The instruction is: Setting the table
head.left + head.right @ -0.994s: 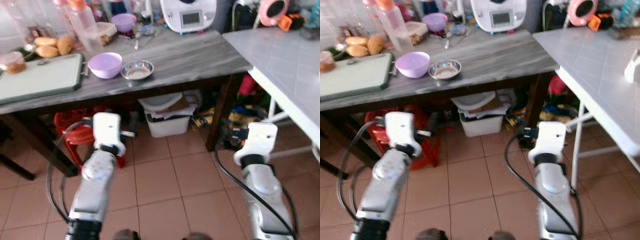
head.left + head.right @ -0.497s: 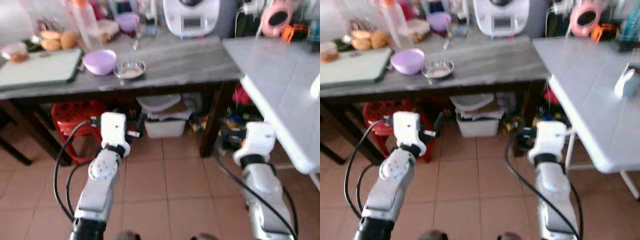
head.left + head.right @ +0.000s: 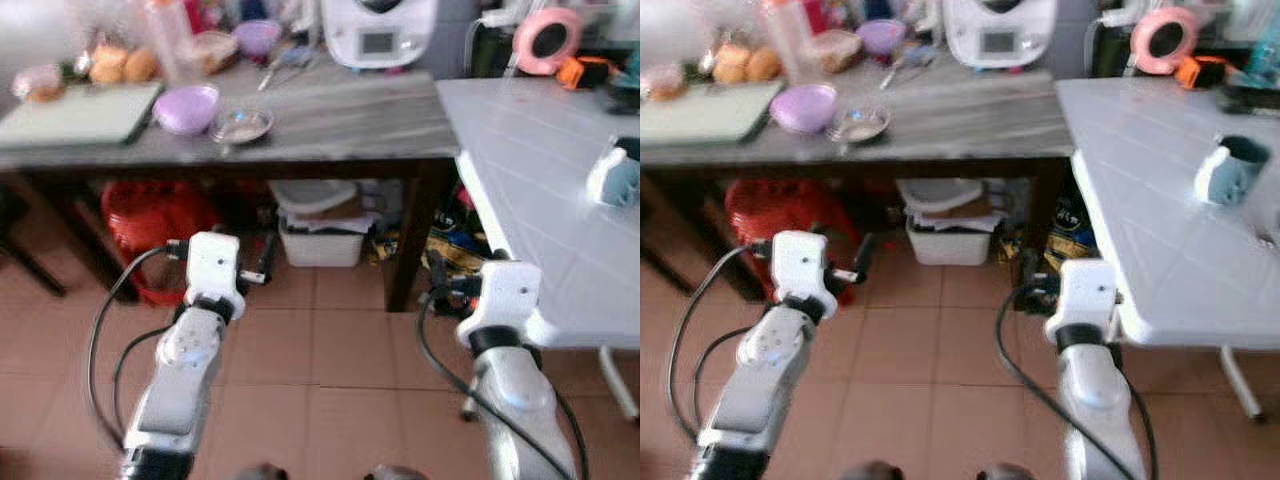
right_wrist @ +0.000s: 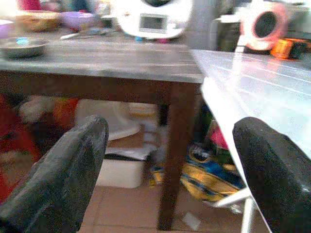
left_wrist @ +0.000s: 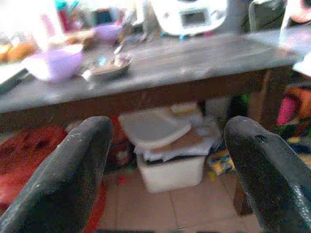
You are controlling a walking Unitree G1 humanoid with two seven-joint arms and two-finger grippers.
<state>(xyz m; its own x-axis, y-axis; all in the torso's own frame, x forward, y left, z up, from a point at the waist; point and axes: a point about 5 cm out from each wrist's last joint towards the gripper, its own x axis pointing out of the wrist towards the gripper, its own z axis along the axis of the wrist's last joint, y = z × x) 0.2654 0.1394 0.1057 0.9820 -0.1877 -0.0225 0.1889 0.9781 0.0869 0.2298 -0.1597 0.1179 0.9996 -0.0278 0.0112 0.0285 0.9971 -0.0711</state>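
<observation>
A purple bowl [image 3: 185, 107] and a small steel bowl [image 3: 241, 124] stand side by side on the dark wooden table [image 3: 340, 110] at the back. A pale blue mug [image 3: 1230, 168] sits on the white table [image 3: 540, 170] to my right. Both arms are held a little above table height, short of the tables. My left gripper [image 5: 167, 165] is open, its fingers [image 5: 73, 170] spread wide and empty, facing the dark table. My right gripper [image 4: 170, 170] is open and empty too, facing the corner where the two tables meet.
A green cutting board [image 3: 80, 113], bread rolls and a white appliance [image 3: 378, 30] share the dark table. Under it stand a red stool [image 3: 150, 220] and a white bin [image 3: 322, 235]. The white table's edge is close to my right arm [image 3: 505, 295].
The whole picture has shifted: the dark table now looks farther off and more of the white table, with the mug, has come into view. Both arms keep their pose.
</observation>
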